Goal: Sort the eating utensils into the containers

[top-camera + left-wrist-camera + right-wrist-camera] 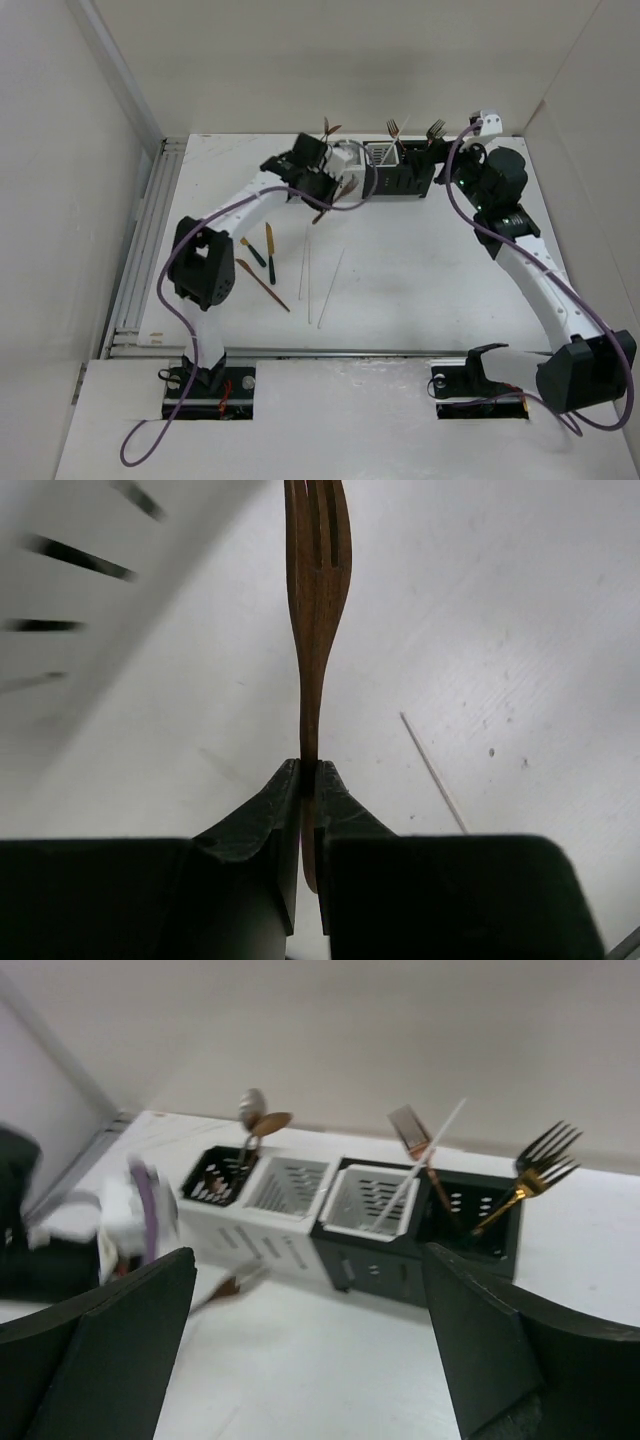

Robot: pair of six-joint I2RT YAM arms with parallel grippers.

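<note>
White, faintly speckled table [420, 290] runs under everything, boxed in by pale wall panels [60, 150]. Over it a copper fork [316, 630] sticks straight out ahead of the left gripper [309, 780], tines away from the jaws and handle running back between them. The two dark fingers are clamped flat on the handle's slim neck with only a thin gap showing. Nearer the arm bases than that gripper, down on the table, lie three thin white chopsticks [435, 775]. Ahead of the right gripper [310, 1350] stands the row of containers [370, 1265], with spoons [262, 1120], a leaning chopstick [420, 1165] and a gold fork [540, 1165] poking up from their compartments. Its jaws are spread wide, one finger at each lower corner of the wrist view, gripping nothing and apart from the boxes. Behind the left gripper, towards the arm bases, a few dark-handled utensils [268, 245] lie loose.
</note>
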